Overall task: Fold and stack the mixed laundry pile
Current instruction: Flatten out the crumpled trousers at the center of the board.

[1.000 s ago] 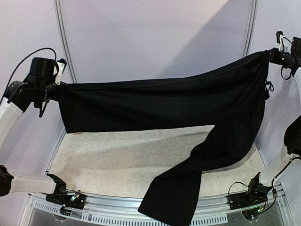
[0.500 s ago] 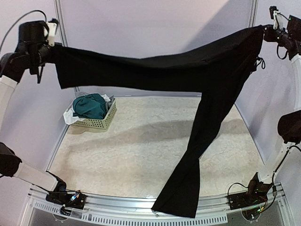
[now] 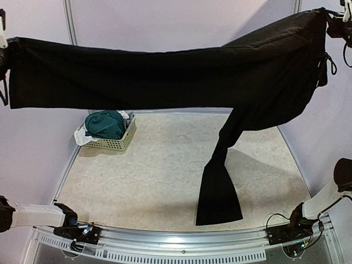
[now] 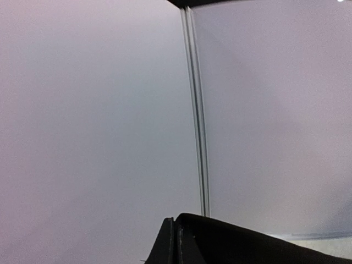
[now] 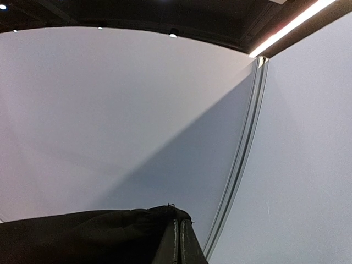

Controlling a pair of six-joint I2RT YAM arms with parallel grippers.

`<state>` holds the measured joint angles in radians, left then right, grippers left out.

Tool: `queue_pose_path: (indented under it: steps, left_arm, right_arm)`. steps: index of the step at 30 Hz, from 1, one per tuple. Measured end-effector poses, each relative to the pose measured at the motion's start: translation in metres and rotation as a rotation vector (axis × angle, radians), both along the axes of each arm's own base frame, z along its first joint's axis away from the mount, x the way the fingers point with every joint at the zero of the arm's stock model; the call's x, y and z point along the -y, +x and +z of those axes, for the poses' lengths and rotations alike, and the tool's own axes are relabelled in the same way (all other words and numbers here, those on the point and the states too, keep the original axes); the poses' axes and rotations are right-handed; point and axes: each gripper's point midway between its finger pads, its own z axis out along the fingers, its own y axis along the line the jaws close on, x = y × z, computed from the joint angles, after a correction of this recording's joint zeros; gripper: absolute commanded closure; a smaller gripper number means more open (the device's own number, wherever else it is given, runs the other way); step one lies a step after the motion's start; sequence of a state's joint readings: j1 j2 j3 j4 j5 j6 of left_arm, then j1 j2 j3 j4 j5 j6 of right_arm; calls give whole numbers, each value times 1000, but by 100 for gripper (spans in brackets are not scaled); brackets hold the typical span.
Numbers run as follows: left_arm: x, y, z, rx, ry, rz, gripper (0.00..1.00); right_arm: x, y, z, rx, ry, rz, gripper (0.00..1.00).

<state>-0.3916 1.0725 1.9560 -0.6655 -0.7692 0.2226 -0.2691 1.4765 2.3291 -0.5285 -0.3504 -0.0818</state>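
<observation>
Pale walls and more of the speckled counter (image 3: 165, 181) show now than a second ago, because both arms have risen and spread, pulling the black trousers (image 3: 165, 77) into a taut band high above the basket (image 3: 113, 144); you likely have the garment opened out enough to lay flat for folding. One leg hangs loose well to the right of the basket, its hem drawn back from the counter's near edge. Your left end effector (image 4: 175, 242) is clenched on the leg end up and left of the basket, and your right end effector (image 5: 177, 242) on the waist end far to its right.
</observation>
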Motion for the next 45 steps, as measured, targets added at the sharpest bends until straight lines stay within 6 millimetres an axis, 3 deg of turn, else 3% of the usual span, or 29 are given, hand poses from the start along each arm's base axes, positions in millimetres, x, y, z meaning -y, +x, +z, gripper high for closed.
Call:
queue_pose_path:
  steps: [4, 6, 8, 10, 12, 15, 18, 21, 23, 27, 30, 32, 35, 37, 39, 41, 43, 45]
  left_arm:
    - [25, 45, -67, -189, 44, -47, 100]
    - [36, 65, -110, -309, 71, -67, 100]
    - [41, 73, -140, -394, 95, -78, 100]
    - [42, 74, -156, -445, 111, -80, 100]
    - [40, 70, -153, -436, 110, -78, 100]
    - [30, 53, -131, -373, 104, -59, 100]
    - [10, 21, -80, -226, 82, -14, 100]
    - [-15, -25, -23, -36, 37, 39, 100]
    - [-30, -55, 1, 67, 5, 63, 100]
    - [-56, -105, 28, 221, -46, 119, 100]
    - [-58, -107, 31, 241, -50, 138, 100]
    - [-49, -88, 20, 196, -29, 129, 100]
    - [-26, -41, -8, 87, 9, 89, 100]
    - [-8, -5, -33, -9, 40, 53, 100]
    - [12, 31, -65, -122, 77, 14, 100]
    - [28, 62, -95, -234, 115, -15, 100]
    - [38, 82, -120, -323, 149, -26, 100]
    - [42, 93, -136, -383, 173, -26, 100]
  right_arm:
    - [10, 36, -36, -100, 16, -5, 100]
    - [20, 67, -75, -202, 31, -12, 100]
    - [26, 86, -107, -289, 44, -18, 100]
    - [29, 97, -136, -370, 52, -22, 100]
    - [28, 97, -147, -408, 56, -14, 100]
    - [18, 86, -132, -379, 49, 31, 100]
    - [-5, 59, -93, -292, 37, 123, 100]
    - [-33, 11, -39, -143, 31, 235, 100]
    - [-50, -24, -7, -41, 21, 294, 100]
    - [-76, -90, 54, 168, 8, 392, 100]
    - [-81, -106, 74, 245, 6, 428, 100]
    - [-76, -89, 71, 235, 22, 426, 100]
    - [-51, -23, 40, 134, 75, 364, 100]
    - [-26, 33, -1, 23, 109, 281, 100]
    - [2, 94, -62, -131, 141, 181, 100]
    - [23, 131, -118, -267, 148, 96, 100]
    - [39, 151, -161, -381, 144, 28, 100]
    - [45, 155, -179, -437, 125, -7, 100]
